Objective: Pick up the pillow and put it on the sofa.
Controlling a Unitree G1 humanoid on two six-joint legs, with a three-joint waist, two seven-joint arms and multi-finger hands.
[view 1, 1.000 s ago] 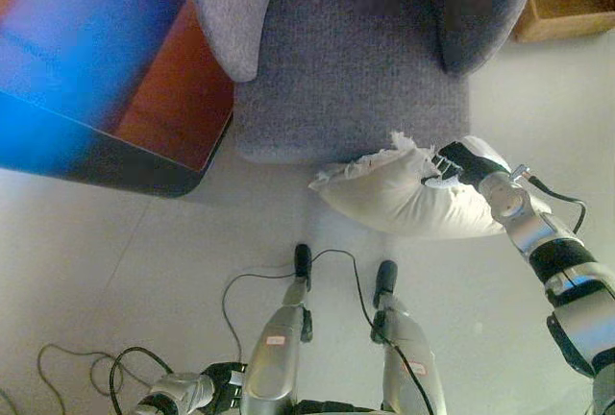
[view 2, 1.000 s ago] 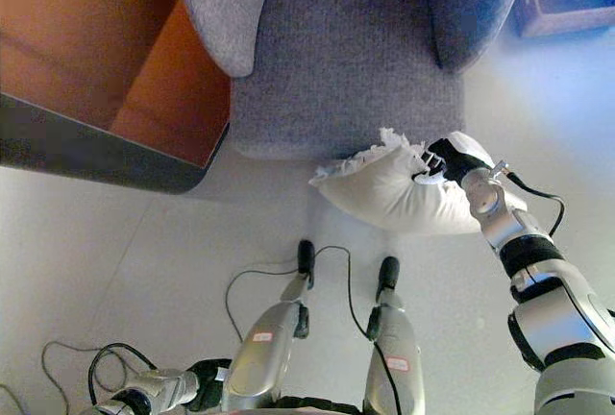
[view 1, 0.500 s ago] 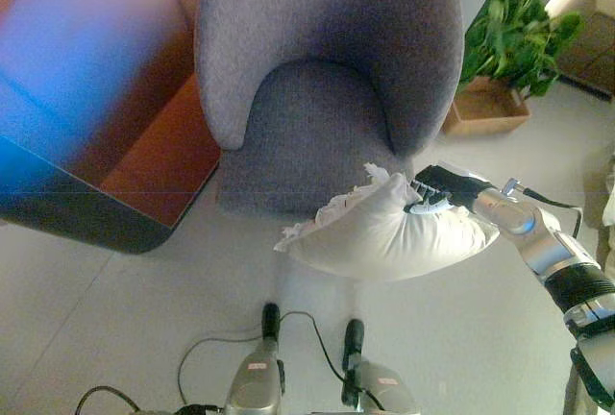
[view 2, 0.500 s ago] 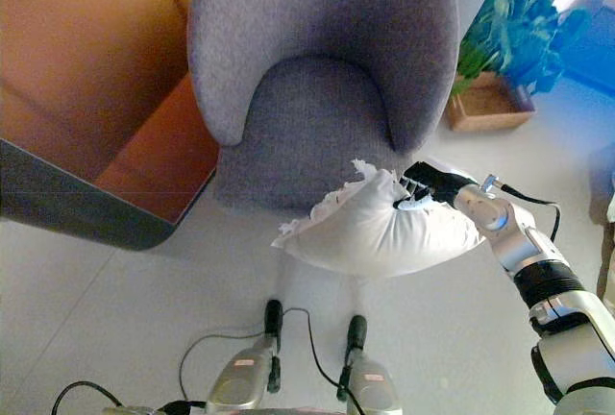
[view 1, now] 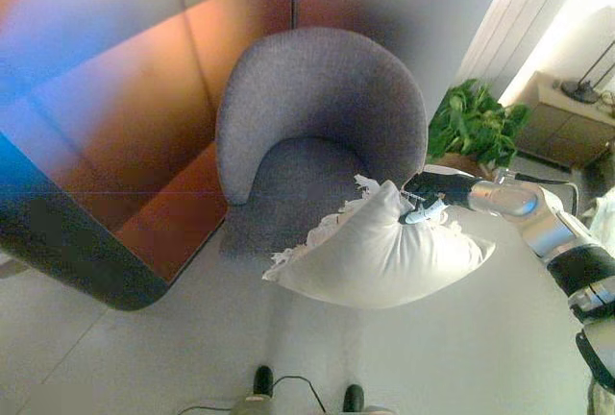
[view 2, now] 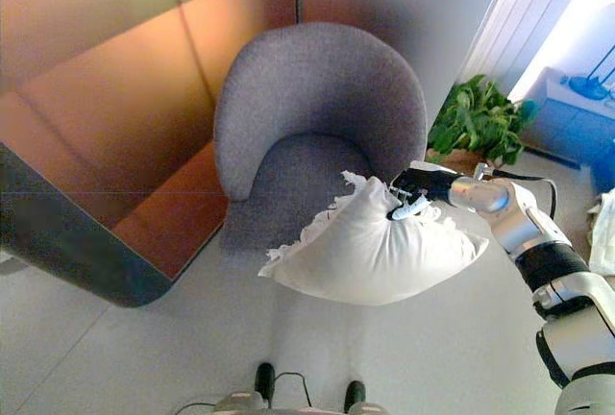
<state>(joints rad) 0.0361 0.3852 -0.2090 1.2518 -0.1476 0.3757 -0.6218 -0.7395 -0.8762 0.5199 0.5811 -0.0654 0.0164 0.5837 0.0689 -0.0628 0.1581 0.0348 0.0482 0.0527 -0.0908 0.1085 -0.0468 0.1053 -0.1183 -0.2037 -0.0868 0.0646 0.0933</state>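
Note:
A white pillow point(view 1: 375, 254) with a frilled edge hangs in the air in front of a grey tub-shaped sofa chair point(view 1: 317, 127). My right hand point(view 1: 430, 196) is shut on the pillow's upper right edge and holds it just in front of and to the right of the seat point(view 2: 307, 180). The pillow's left tip overlaps the seat's front edge in view. The pillow also shows in the right eye view point(view 2: 370, 247), with my right hand point(view 2: 415, 189) pinching its top. My left hand is out of view.
A brown wooden wall panel with a dark curved base point(view 1: 86, 271) stands to the left of the chair. A potted green plant point(view 1: 476, 127) stands right of the chair, with a low cabinet point(view 1: 567, 117) behind it. Pale floor point(view 1: 461, 357) lies in front.
The camera has tilted up, so the chair and wall show more fully. My right hand has lifted the pillow higher off the floor, level with the seat. My left hand has left the view.

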